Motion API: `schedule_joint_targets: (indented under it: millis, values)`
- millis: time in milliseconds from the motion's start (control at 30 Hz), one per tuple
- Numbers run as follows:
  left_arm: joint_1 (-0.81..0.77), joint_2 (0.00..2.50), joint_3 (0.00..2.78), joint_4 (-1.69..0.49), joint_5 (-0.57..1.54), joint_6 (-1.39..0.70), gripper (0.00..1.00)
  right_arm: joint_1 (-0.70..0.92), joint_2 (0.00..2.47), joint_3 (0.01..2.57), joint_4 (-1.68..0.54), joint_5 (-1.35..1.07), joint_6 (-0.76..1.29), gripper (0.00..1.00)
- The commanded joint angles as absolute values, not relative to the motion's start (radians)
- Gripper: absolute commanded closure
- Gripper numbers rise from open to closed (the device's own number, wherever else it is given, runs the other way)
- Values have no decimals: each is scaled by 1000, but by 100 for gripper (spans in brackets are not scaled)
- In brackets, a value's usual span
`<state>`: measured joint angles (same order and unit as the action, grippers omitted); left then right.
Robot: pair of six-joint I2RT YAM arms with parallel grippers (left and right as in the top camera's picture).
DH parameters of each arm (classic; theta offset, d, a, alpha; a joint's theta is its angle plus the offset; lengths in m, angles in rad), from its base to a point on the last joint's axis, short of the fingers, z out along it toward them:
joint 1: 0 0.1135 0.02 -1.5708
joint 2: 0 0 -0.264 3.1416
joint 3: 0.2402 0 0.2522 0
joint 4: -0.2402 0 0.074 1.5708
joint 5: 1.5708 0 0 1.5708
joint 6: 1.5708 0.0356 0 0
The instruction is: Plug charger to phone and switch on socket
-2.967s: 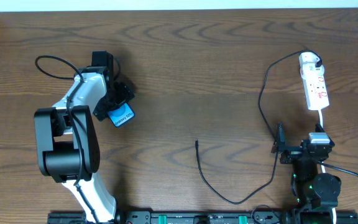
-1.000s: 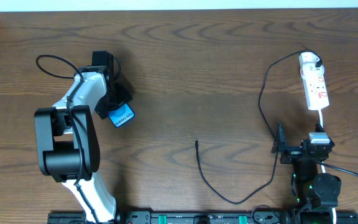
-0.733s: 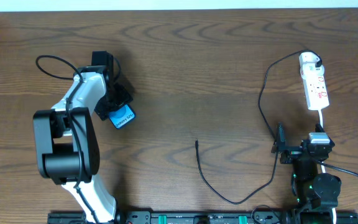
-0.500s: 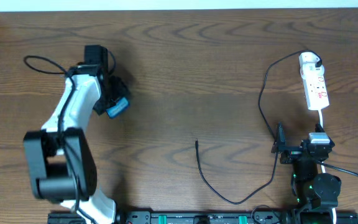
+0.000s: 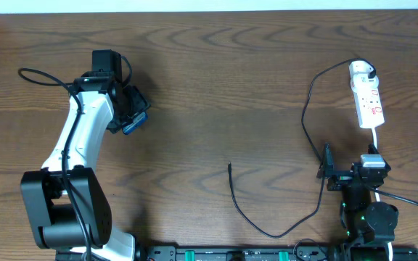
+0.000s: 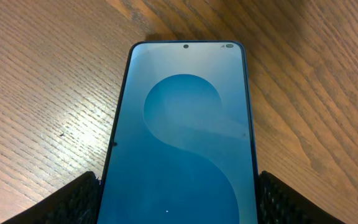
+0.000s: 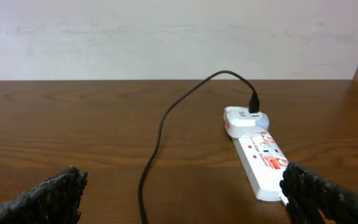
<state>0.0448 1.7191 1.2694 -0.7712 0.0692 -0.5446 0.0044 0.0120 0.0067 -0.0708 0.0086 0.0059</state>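
The phone [image 6: 185, 124], blue screen up, sits between the two fingers of my left gripper [image 6: 178, 202], which is shut on its sides. In the overhead view the left gripper [image 5: 125, 112] holds the phone [image 5: 133, 123] left of the middle of the table. The charger cable [image 5: 305, 116] runs from its loose tip [image 5: 229, 167] in a loop to a white plug [image 5: 362, 70] in the socket [image 5: 369, 104]. My right gripper [image 5: 348, 174] is open and empty, short of the socket [image 7: 261, 163] and the cable [image 7: 160, 130].
The wooden table [image 5: 216, 87] ends at a white wall at the back. The right arm's base [image 5: 369, 217] stands at the front right and the left arm's base [image 5: 64, 217] at the front left.
My left arm has swung left and toward the back, carrying the phone a short way up and left. The right arm, cable and socket have not moved.
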Motion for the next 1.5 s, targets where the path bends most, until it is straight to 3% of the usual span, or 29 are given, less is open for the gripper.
schedule_joint_targets:
  millis: [0, 1467]
  values:
    - [49, 1724, 1272, -773, 60, -528, 93, 11, 6, 6, -75, 16, -8, 1]
    - [48, 1908, 1198, -728, 62, -531, 93, 11, 6, 6, -75, 16, -8, 1]
